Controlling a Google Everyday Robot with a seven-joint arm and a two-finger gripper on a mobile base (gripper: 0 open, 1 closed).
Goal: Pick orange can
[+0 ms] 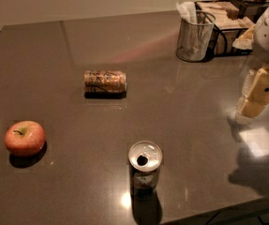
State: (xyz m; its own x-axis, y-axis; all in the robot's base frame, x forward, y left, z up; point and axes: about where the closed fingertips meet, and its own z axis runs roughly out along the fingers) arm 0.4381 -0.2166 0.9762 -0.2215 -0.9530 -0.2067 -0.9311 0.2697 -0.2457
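The orange can (105, 81) lies on its side on the dark grey table (54, 55), left of the middle, with a dark squiggly pattern on its tan side. My gripper (258, 95) hangs at the right edge of the view, above the table and far to the right of the can. Its pale yellow fingers (253, 108) point down toward the table. Nothing shows between them.
A darker can (145, 170) with an opened silver top stands upright near the front edge. A red apple (25, 138) sits at the left. A wire mesh cup (195, 35) with napkins and a rack of packets (227, 18) stand at the back right.
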